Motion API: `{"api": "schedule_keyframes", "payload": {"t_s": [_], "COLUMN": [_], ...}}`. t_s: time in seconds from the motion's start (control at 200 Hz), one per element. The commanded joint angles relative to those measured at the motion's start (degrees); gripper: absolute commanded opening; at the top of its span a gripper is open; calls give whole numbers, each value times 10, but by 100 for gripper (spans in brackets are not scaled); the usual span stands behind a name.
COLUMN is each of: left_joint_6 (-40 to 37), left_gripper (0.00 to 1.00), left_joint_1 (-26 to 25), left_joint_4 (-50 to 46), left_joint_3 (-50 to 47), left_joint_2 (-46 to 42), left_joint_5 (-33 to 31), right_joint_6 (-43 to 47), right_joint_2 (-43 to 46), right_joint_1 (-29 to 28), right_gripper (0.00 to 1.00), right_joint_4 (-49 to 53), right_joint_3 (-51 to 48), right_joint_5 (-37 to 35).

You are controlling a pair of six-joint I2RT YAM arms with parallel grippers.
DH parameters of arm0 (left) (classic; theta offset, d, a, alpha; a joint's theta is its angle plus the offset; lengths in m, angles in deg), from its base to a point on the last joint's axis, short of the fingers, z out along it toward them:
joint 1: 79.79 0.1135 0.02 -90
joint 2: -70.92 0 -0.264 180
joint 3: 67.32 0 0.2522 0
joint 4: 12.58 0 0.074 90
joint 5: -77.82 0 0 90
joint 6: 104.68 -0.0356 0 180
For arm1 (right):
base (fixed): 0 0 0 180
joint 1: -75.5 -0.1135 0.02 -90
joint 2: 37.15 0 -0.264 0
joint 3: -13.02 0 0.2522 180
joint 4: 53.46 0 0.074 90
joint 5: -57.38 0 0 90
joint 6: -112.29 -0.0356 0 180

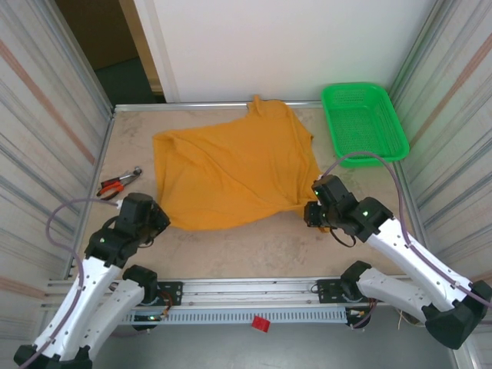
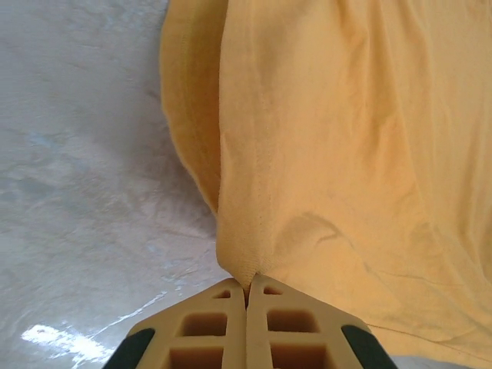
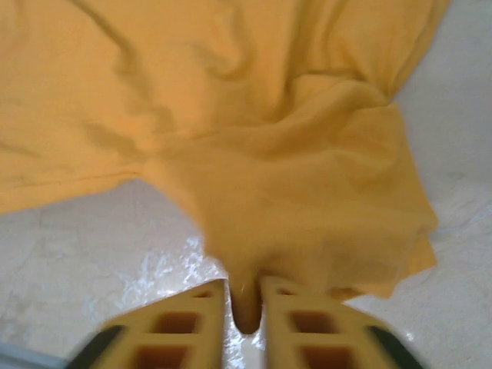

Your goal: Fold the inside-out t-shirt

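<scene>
The t-shirt (image 1: 231,173) lies spread, unfolded, on the table (image 1: 254,246). The left pincer (image 2: 247,296) clamps its 7 o'clock corner. The right pincer (image 3: 244,296), at 4 o'clock, straddles fabric and holds it. All folds remain.

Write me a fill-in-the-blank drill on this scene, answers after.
The plastic basket is ___ in colour. The red-handled pliers lie to the ___ of the t-shirt, seen from above. The left gripper is ___ on the t-shirt's edge.
Missing words: green; left; shut.
</scene>
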Motion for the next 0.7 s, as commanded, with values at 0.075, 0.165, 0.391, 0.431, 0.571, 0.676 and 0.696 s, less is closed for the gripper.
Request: {"api": "schedule_keyframes", "payload": {"t_s": [0.075,0.165,0.391,0.431,0.571,0.676,0.696], "left_joint_6": [-15,-17,-11,-10,-11,-11,-11], "left_gripper": [0,0,0,0,0,0,0], "left_joint_1": [26,34,39,39,40,40,40], "left_joint_4": [-71,-80,-91,-89,-86,-80,-79], "left_joint_3": [-2,-8,-7,-5,-3,-7,-8], "left_joint_2": [-33,-44,-53,-53,-49,-48,-48], "left_joint_5": [-26,-26,-33,-32,-36,-30,-30], "right_joint_6": [-29,-49,-150,-169,-204,-191,-186], "right_joint_2": [17,31,9,6,7,18,21], "right_joint_1": [-15,-10,-7,-6,28,102,118], "right_gripper": [49,49,55,57,59,59,59], "right_joint_4": [15,25,84,88,78,56,46], "right_joint_3": [-20,-29,-63,-71,-109,-136,-142], "right_joint_5": [-15,-29,-84,-95,-97,-74,-62]}}
